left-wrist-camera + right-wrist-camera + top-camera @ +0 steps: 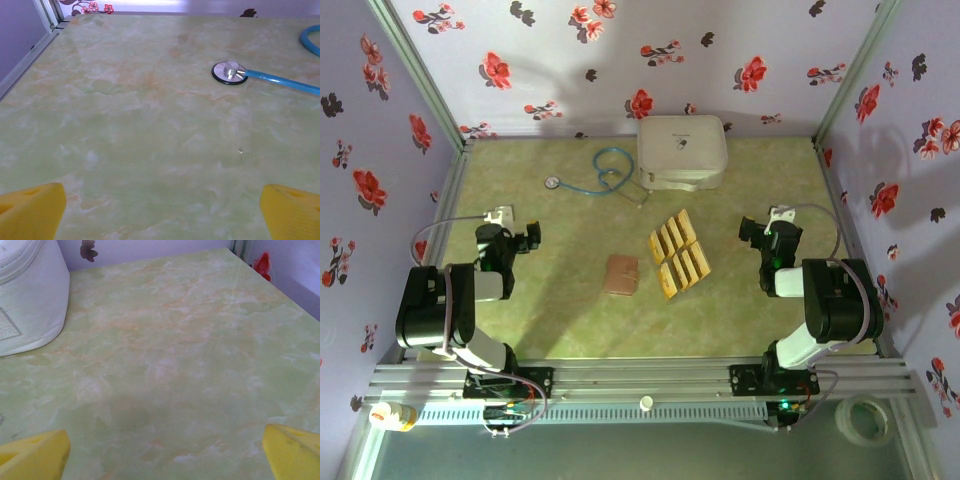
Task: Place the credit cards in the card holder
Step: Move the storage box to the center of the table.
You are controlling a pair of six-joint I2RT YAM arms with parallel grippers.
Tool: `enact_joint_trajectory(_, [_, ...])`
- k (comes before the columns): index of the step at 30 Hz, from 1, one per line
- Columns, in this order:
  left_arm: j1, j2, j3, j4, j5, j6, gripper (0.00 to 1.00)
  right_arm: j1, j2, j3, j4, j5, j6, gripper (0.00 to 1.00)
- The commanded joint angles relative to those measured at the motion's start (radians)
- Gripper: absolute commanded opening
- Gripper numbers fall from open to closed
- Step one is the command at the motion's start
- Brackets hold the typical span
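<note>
Sitting mid-table in the overhead view: credit cards (678, 255) in two rows, closed brown card holder (621, 275) just left of them, not touching. White case (682, 150) and blue stethoscope (605, 172) are lying behind. Either side, left gripper (532, 238) and right gripper (752, 232) are hovering, fingers spread wide, gripping nothing. Left wrist view is catching the stethoscope head on bare table (125, 125); right wrist view is catching the case's corner.
</note>
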Motion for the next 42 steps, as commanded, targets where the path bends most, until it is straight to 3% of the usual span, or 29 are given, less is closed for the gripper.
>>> enact_joint_trajectory(1, [-0.006,-0.002,0.021,0.008,-0.015,0.017,1.00,0.003,-0.001,0.011,0.010,0.018,0.013,0.99])
enact_joint_trajectory(9, [-0.007,-0.004,0.017,0.013,-0.015,0.015,1.00,0.003,-0.008,0.000,0.026,0.026,0.013,0.99])
enact_joint_trajectory(15, [-0.008,-0.041,-0.009,0.029,0.008,0.027,1.00,0.003,-0.137,-0.045,-0.011,0.147,0.057,0.99])
enact_joint_trajectory(20, [-0.007,-0.116,0.014,-0.069,-0.038,0.006,1.00,0.003,-0.283,0.053,-0.351,0.207,0.154,0.99])
enact_joint_trajectory(22, [-0.006,-0.150,0.023,-0.116,-0.052,0.004,1.00,0.002,-0.321,0.114,-0.494,0.237,0.270,0.99])
enact_joint_trajectory(24, [-0.007,-0.192,0.043,-0.181,-0.068,0.005,1.00,-0.012,-0.349,0.215,-0.752,0.284,0.500,0.99])
enact_joint_trajectory(29, [-0.008,-0.306,0.162,-0.442,-0.108,-0.116,1.00,-0.008,-0.345,0.377,-0.936,0.021,0.450,0.99])
enact_joint_trajectory(36, [-0.051,-0.332,0.473,-0.982,-0.097,-0.404,1.00,0.167,-0.417,0.439,-1.143,-0.131,0.391,0.96])
enact_joint_trajectory(42, [-0.186,-0.341,0.522,-1.108,-0.087,-0.438,1.00,0.392,-0.524,0.354,-1.269,-0.097,0.433,0.91])
